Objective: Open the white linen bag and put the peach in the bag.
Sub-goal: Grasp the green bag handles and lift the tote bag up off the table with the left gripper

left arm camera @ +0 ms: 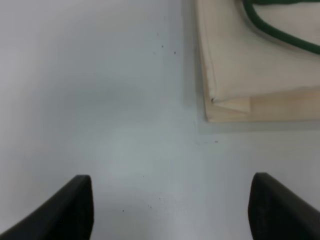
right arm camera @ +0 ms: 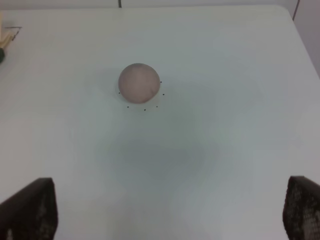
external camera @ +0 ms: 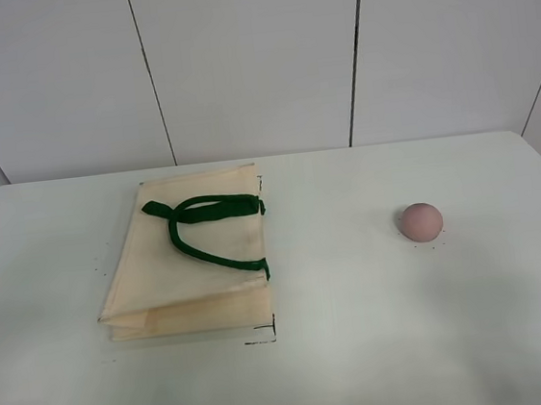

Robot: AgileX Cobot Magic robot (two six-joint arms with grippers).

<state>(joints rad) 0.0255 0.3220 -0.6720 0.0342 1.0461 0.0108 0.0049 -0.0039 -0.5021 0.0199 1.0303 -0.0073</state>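
While bag (external camera: 162,272) lies folded, peach (external camera: 420,222) sits apart.

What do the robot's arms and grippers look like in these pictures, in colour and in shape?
Only the jaws show. The left gripper has two smooth, matte black jaws with slanted, wedge-like tips. The right gripper also has dark jaws, blockier, with a surface that looks rough and grainy. No cables, markings or labels are visible, and the arms themselves appear in no view.
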